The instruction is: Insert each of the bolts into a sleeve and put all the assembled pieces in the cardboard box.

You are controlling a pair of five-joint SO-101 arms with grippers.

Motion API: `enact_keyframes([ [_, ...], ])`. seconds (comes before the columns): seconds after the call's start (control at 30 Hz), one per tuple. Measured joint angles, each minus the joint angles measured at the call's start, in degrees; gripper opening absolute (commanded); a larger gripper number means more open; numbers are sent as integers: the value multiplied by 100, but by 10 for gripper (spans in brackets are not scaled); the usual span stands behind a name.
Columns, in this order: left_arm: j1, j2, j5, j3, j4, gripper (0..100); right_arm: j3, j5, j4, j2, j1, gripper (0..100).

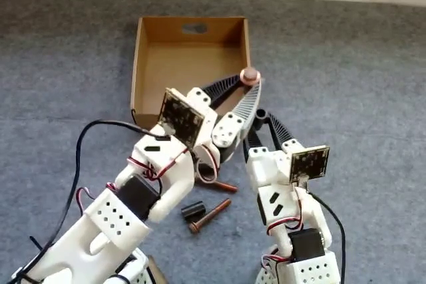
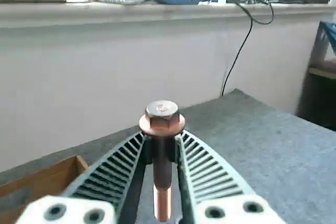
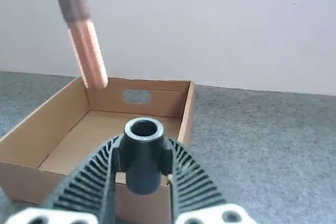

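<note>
Currently: left gripper clamps copper bolt, head-up; right gripper, 6 o'clock of it, clamps black sleeve. High view adds loose bolt, loose sleeve, 6 o'clock of cardboard box.

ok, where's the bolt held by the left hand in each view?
High view: bolt head at the left hand tip, by the box right wall.
Left wrist view: bolt clamped in that hand, head up.
Right wrist view: bolt shank end seen against the box's far wall, beyond the sleeve.
Shared landmark: the box.
</note>
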Motion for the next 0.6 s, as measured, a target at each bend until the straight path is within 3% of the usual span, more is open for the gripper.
enact_keyframes([
  [0.6, 229, 1319, -18, -457, -281, 8, 0, 0, 0, 0, 18, 7],
])
